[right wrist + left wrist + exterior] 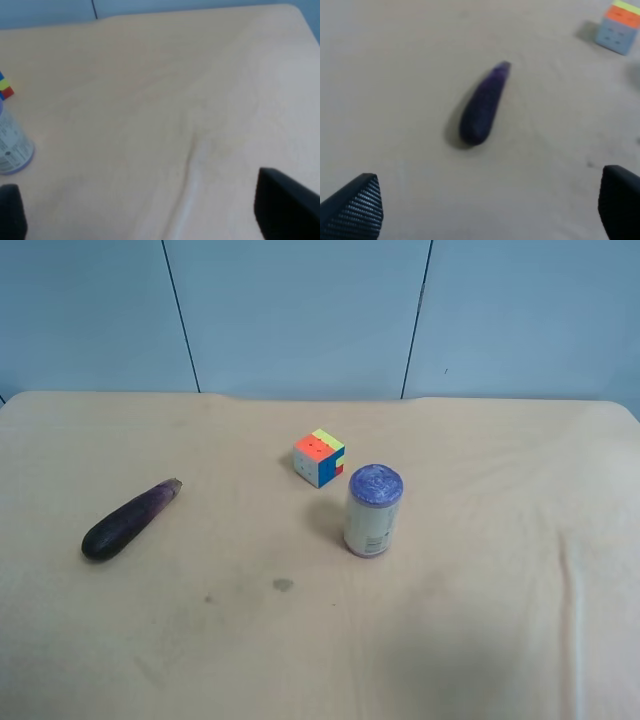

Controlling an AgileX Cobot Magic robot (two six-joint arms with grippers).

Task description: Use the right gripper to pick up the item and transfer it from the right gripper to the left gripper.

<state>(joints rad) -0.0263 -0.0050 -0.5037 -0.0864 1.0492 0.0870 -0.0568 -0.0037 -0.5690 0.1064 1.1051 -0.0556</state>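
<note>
Purple is seen twice on the beige cloth-covered table: once on the single eggplant and once on the lid of the single can. One puzzle cube is counted as well, so three loose things are laid out in all. No arm is caught in the exterior high view.

In that view the eggplant is found well to the left, lying flat and aslant, its pale stem end turned toward the cube. The cube is set near the middle, and the upright can is placed just beside it, a narrow gap being left between them.

Two fingertips of the left gripper are seen at the lower corners of the left wrist view, spread wide and holding nothing. The eggplant is seen ahead of them, roughly midway between the two tips and clear of both, its rounded end turned toward the gripper. The cube is cut off at the frame's edge, beyond the eggplant.

The right gripper is likewise shown only as two dark fingertips, held well apart with nothing between them. No eggplant is caught by this camera; bare wrinkled cloth lies ahead of the tips. The can is only partly shown beside one fingertip, its label too blurred to be read, and a sliver of the cube is glimpsed past it.
</note>
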